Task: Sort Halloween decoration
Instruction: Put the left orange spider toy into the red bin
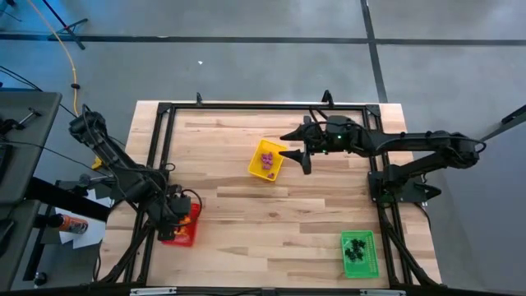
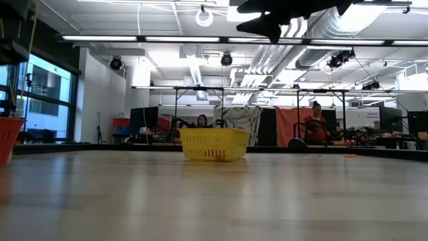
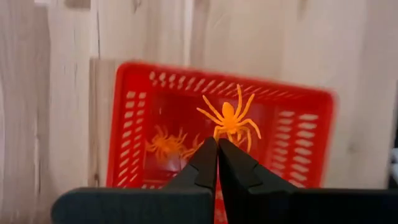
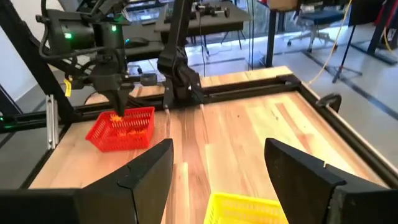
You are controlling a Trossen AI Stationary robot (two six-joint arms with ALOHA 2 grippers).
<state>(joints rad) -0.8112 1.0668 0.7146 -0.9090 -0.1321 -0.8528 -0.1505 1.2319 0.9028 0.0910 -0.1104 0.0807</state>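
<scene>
Left gripper [image 3: 217, 149], tips pressed together on orange spider [image 3: 229, 119], hangs over red tray [image 3: 298, 143], lower left in high view: orange trinkets collect there. Right gripper [image 1: 297, 153] spread, empty, beside yellow tray [image 1: 255, 164] at centre, purple pieces [image 1: 267, 159] inside.

- No text, label, brand, number or sign can be read in any view.
- The trays carry no readable marking.
- The arms and grippers show no legible lettering.
- Anything hanging in the room behind the table is too small to read.
</scene>
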